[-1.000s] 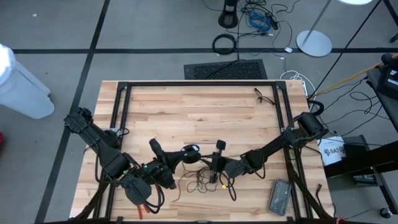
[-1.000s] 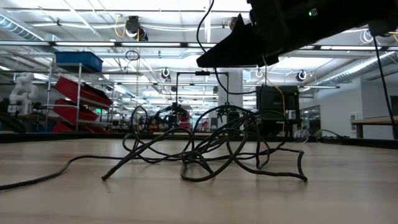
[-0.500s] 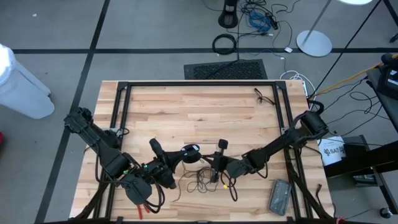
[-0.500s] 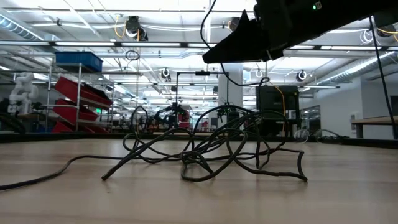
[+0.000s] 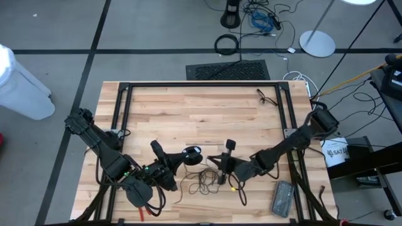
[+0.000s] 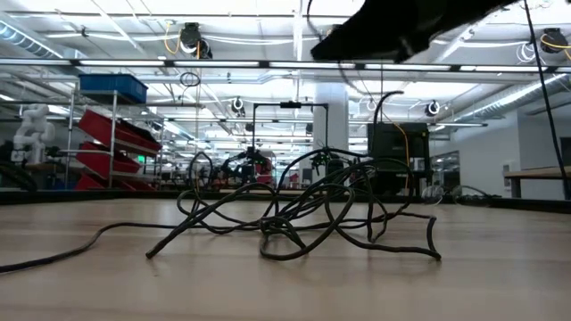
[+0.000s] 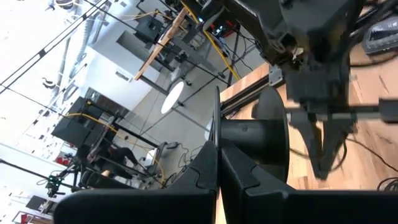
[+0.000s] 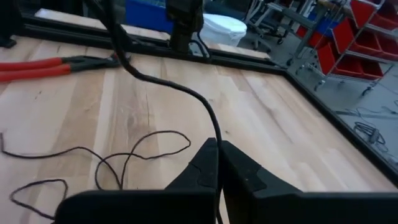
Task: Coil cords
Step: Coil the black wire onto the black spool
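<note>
Cord point(image 8: 168, 84) curves away from the right gripper point(image 8: 217, 152), which is pinched shut on it above the table's point(image 5: 201, 107) near edge; the left gripper point(image 7: 217, 155), closed on the spool point(image 7: 273, 146), is just beside.

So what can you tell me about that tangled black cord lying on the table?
The cord is a very thin, black, wire-like strand lying in a loose tangle of loops on the wooden table, near its front edge between the two arms. In the low view some loops arch up off the wood and one end trails away flat. The right tool is shut on a stretch of it. A small round dark spool is held above the table by the left tool.
</note>
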Controlling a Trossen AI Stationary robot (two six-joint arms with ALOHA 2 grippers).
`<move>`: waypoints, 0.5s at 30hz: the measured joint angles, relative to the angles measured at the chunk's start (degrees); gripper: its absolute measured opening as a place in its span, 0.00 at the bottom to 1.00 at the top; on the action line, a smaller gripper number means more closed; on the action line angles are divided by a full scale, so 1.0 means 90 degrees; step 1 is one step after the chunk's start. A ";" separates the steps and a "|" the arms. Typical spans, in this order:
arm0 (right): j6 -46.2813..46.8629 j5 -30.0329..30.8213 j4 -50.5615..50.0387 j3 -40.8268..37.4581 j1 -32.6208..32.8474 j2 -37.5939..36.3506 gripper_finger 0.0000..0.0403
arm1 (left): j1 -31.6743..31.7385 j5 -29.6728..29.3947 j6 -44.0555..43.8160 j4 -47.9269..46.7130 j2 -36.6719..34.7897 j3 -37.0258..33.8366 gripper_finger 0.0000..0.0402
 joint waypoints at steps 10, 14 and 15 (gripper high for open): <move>-0.0017 0.0580 -0.0629 0.0000 0.0411 -0.0720 0.00 | -0.0058 -0.0010 -0.0121 -0.0643 0.0002 0.0002 0.00; 0.0000 0.0663 -0.1020 0.0000 0.0545 -0.1033 0.00 | -0.0083 -0.0010 -0.0119 -0.0904 0.0002 0.0002 0.00; 0.0027 0.0667 -0.1055 0.0000 0.0571 -0.1106 0.00 | -0.0083 -0.0007 -0.0121 -0.0963 0.0002 0.0002 0.00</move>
